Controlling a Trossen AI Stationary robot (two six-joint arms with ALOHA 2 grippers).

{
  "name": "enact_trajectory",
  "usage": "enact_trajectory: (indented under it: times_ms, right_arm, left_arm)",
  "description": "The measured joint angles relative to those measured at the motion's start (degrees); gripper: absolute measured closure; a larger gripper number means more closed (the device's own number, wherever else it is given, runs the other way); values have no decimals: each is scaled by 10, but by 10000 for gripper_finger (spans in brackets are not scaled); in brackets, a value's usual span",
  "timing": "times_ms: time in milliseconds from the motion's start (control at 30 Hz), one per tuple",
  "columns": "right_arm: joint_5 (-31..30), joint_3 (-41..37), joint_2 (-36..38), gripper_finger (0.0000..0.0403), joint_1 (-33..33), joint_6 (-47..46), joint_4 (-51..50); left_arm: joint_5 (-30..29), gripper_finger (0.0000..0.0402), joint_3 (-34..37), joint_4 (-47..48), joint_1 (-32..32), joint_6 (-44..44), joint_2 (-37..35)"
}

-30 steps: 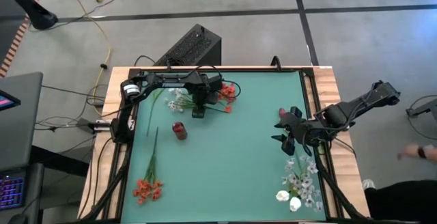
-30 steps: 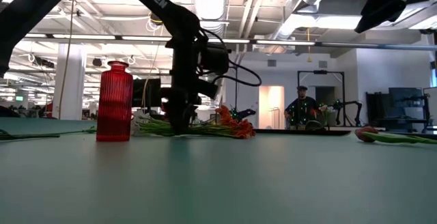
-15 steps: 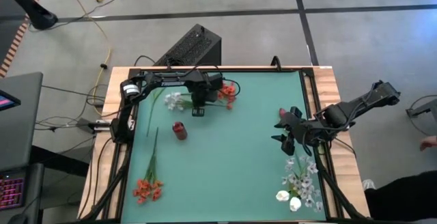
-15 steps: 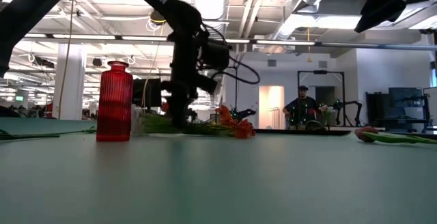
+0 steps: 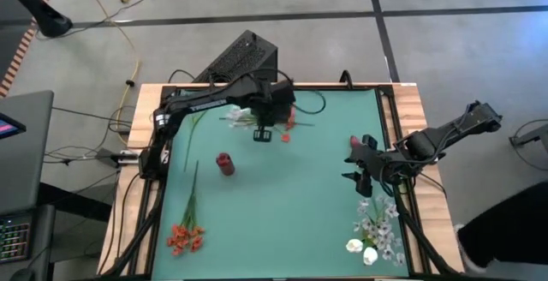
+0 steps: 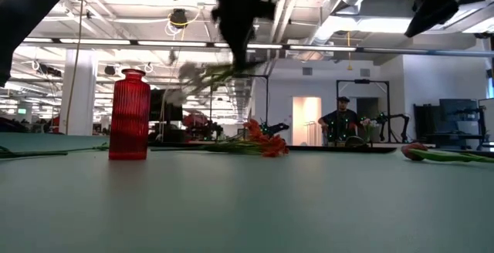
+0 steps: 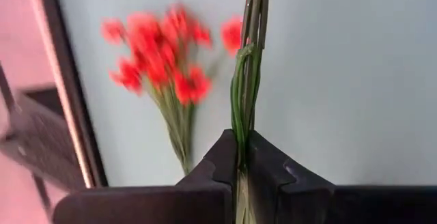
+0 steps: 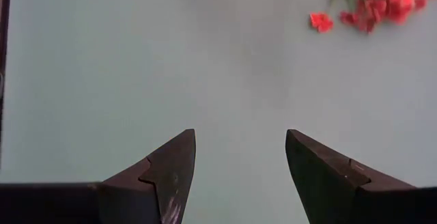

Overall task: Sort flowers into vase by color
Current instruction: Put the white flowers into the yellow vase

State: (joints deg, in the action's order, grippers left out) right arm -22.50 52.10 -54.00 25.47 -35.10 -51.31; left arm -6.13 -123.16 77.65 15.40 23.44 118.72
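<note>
The left tool [image 7: 240, 157] is clamped shut on a bundle of thin green stems [image 7: 247, 67], which run up between its two dark fingers [image 7: 218, 157]. Seen from above, this tool [image 5: 262, 132] hangs over the far part of the green table [image 5: 291, 195], and the white spray [image 5: 240, 115] on those stems sticks out to its left. From table height the spray [image 6: 202, 74] is clear of the table top, tilted, with its blossoms lower than the gripped end.

An orange-red cluster [image 5: 286, 120] lies on the table just beside the left tool; the left wrist view shows it [image 7: 160, 50] lying beyond the held stems. The red vase [image 5: 225, 164] stands upright nearer the table's middle left, apart from the tool. A second orange-red cluster [image 5: 184, 236] lies at the near left corner, its long stem pointing toward the vase.

The right tool [image 5: 363, 175] waits at the right edge, its fingers [image 8: 171, 173] spread wide with nothing between them. White flowers [image 5: 373, 230] lie in a heap at the near right corner, just on the near side of that tool. A dark red bud [image 5: 354, 143] lies by the right edge beside it.

A person [image 6: 339, 123] stands in the room far behind the table.
</note>
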Motion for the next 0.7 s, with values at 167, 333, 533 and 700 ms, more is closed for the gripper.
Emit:
enact_trajectory:
  times_ms: [167,333,533,700]
  right_arm:
    - [-18,0,0,148,-5,135,22]
    - [-95,0,0,148,-14,356,68]
    - [-142,0,-9,148,-40,674,145]
    - [-146,0,-40,148,-77,867,238]
  left_arm:
    - [44,397,-106,-40,-9,-61,-1]
    - [86,397,-114,-110,0,-220,-7]
    - [170,397,-85,-113,13,-353,-5]
    - [253,397,-42,-173,15,-416,-5]
